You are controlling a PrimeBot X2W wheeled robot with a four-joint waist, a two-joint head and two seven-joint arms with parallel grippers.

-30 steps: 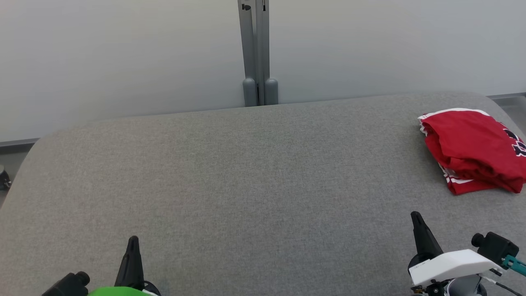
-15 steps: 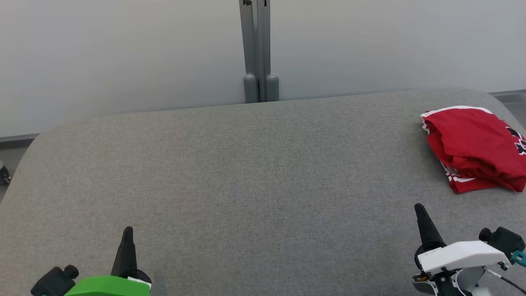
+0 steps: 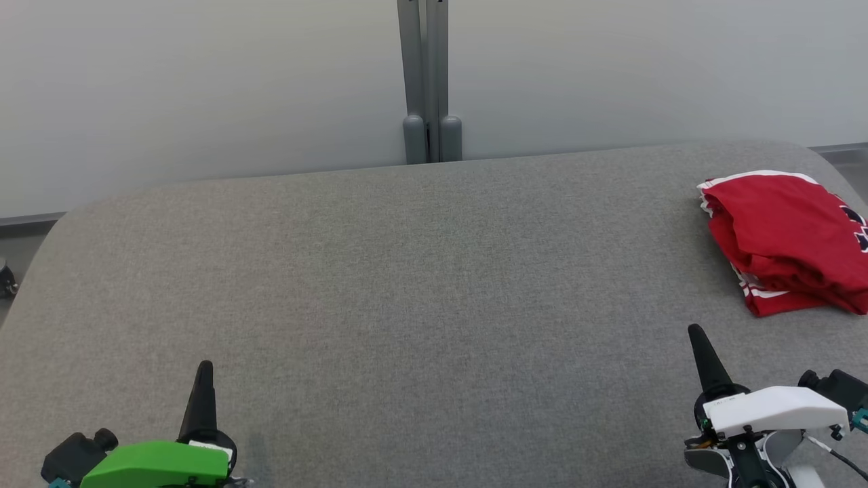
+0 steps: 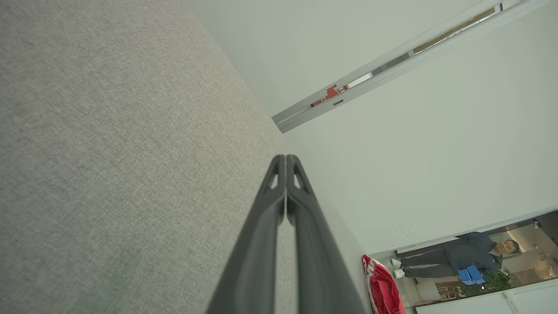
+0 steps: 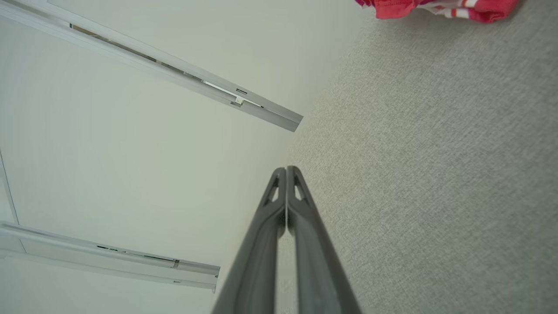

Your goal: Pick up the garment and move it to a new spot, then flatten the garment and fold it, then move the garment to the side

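Note:
The garment [image 3: 786, 237] is red with white trim and dark lettering. It lies folded in a bundle at the far right of the grey fabric table [image 3: 407, 285], cut by the head view's right edge. A strip of the garment [image 4: 383, 288] shows far off in the left wrist view, and its edge [image 5: 436, 8] sits at the top of the right wrist view. My left gripper [image 3: 203, 369] is at the lower left, shut and holding nothing. My right gripper [image 3: 696, 333] is at the lower right, shut and holding nothing, a short way in front of the garment. Both hover over bare table.
Behind the table stands a pale wall with a grey vertical post [image 3: 428, 81] at its middle. The table's corners are rounded. A person [image 4: 462, 257] stands far off in the left wrist view.
The head view has shifted a little, so the table and garment sit slightly higher in the picture. Both grippers have come further into view, still shut. The garment has not moved.

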